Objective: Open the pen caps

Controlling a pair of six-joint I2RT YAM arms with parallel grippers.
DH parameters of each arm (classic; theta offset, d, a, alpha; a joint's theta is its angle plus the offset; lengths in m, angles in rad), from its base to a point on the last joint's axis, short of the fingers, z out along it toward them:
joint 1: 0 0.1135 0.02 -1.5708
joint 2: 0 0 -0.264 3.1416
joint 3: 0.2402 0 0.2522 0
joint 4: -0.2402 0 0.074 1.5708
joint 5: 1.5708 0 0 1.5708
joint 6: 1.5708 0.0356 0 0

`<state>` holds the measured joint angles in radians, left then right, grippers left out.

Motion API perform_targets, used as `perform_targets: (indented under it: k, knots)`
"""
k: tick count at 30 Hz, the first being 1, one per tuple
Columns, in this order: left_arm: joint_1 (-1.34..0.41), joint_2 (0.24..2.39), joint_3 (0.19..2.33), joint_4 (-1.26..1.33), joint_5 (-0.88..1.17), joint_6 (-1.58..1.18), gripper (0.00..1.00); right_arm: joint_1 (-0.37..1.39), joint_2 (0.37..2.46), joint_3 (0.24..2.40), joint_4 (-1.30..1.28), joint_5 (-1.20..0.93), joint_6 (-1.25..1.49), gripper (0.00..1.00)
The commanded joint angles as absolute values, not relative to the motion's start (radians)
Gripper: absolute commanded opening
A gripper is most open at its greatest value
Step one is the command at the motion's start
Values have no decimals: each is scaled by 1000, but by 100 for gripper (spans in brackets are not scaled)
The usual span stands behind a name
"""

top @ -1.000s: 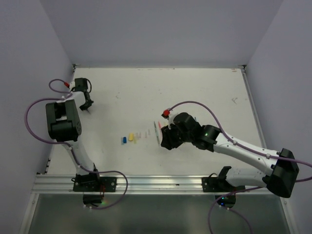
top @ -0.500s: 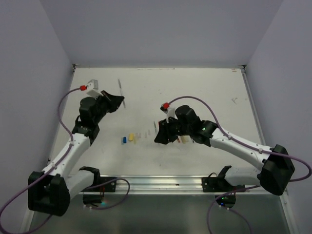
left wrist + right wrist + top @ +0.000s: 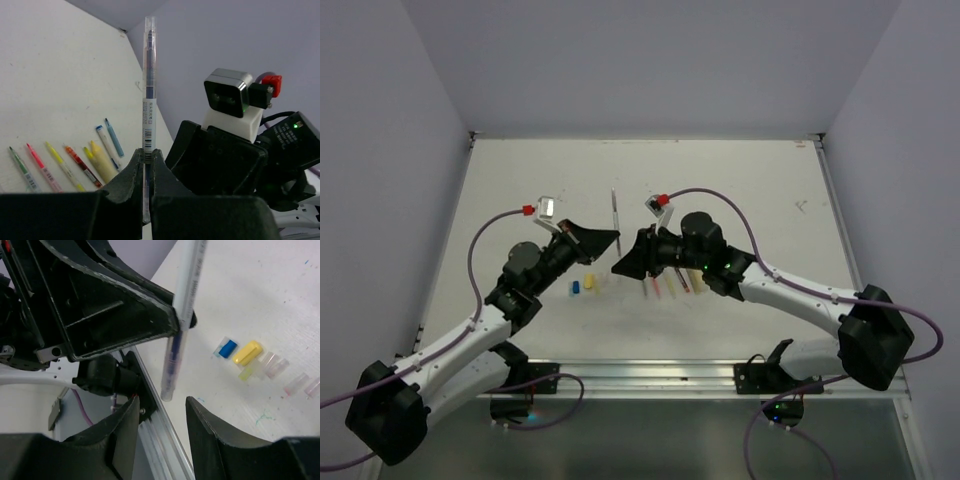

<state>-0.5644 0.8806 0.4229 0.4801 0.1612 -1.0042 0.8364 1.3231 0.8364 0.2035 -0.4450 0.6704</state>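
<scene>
In from the worktop's left edge swings the left hand, clamped tight on a pen, to meet the half-open, empty right hand, so uncapping looks next.

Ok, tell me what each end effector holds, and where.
Left end effector: a clear pen, pinched low on its barrel. Right end effector: open, holding nothing.

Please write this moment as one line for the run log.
left gripper: shut on pen | right gripper: open, facing pen's end | loose caps: on table
</scene>
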Motion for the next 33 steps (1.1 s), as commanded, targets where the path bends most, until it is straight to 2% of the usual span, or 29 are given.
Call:
perform_targets:
  k: [1,15,21,29,33]
  knots:
    - [-592,850,391,557,63,-1055,0,831,1333,790,392,-382,750,45]
    - [-641,851,357,586,6,-1091,0,830,1353,790,425,-360,758,31]
    - [-647,828,353,558,5,-1089,0,821,1345,772,433,-348,761,35]
    - [-646,798,383,450,43,-1008,0,716,1214,822,158,-273,673,40]
    - [-646,824,394,428,106,-973,0,669,1242,921,106,-327,634,41]
